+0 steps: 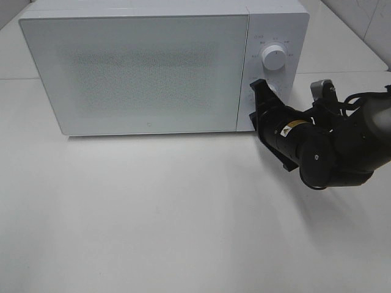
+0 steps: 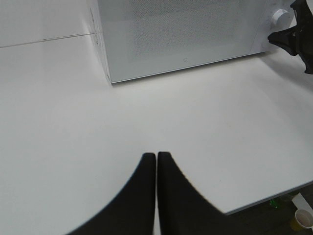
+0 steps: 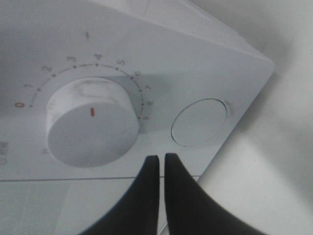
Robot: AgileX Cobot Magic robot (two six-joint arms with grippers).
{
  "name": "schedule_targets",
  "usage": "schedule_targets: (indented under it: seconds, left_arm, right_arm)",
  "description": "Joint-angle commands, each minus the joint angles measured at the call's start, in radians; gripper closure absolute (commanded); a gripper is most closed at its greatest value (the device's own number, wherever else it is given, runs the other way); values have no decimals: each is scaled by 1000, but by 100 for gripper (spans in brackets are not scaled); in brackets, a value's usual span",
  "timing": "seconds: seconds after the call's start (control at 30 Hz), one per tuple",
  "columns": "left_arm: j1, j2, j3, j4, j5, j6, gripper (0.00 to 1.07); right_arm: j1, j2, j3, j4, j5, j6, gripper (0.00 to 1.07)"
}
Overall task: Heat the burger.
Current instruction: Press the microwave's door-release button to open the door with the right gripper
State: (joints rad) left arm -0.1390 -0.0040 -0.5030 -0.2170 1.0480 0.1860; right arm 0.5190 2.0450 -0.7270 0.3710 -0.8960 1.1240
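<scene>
- Left end effector point(image 2: 156, 155): fingers pressed together with only a hairline slit between them, holding nothing, above bare white surface point(image 2: 63, 122).
- Paper cup point(image 2: 303, 219): stands on the floor beyond the surface's edge.
- Burger: no view shows it, so where it is cannot be told.
- Microwave point(image 1: 140, 67): white, at 12 o'clock on the surface in the high view. Its door point(image 1: 134, 79) is shut, and the grey speckled panel hides the inside. A tiny mark low on the door is too small to read.
- Control panel: at the microwave's 3 o'clock end. The upper knob point(image 1: 272, 58) is ringed by print too small to read.
- Lower knob point(image 3: 90, 128): carries a short red index line. The scale around it reads an orange 0, then 1 to 8. The line lies toward the 3 and 4.
- Round button point(image 3: 200, 122): just beside that knob, with no writing.
- Right end effector point(image 1: 261, 93): the arm enters from 3 o'clock. The fingers are closed together and grip nothing, with the tips just beside the lower knob's rim; whether they touch it cannot be told.
</scene>
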Motion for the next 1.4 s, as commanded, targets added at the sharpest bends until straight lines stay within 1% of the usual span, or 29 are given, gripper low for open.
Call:
schedule_targets:
  seconds: [0.03, 0.1, 0.2, 0.33, 0.83, 1.4]
  left_arm:
    - [0, -19, 3, -8, -10, 2, 106]
    - [0, -19, 3, -8, -10, 2, 106]
    - [0, -19, 3, -8, -10, 2, 106]
    - [0, -19, 3, -8, -10, 2, 106]
    - [0, -19, 3, -8, -10, 2, 106]
    - [0, -19, 3, -8, -10, 2, 106]
  right_arm:
    - [1, 14, -18, 8, -15, 3, 107]
    - [1, 20, -19, 49, -33, 2, 107]
    - [1, 20, -19, 76, -34, -4, 107]
    - [1, 27, -23, 73, -33, -5, 107]
    - [1, 75, -101, 69, -30, -6, 107]
    - [-11, 96, -104, 84, -114, -20, 107]
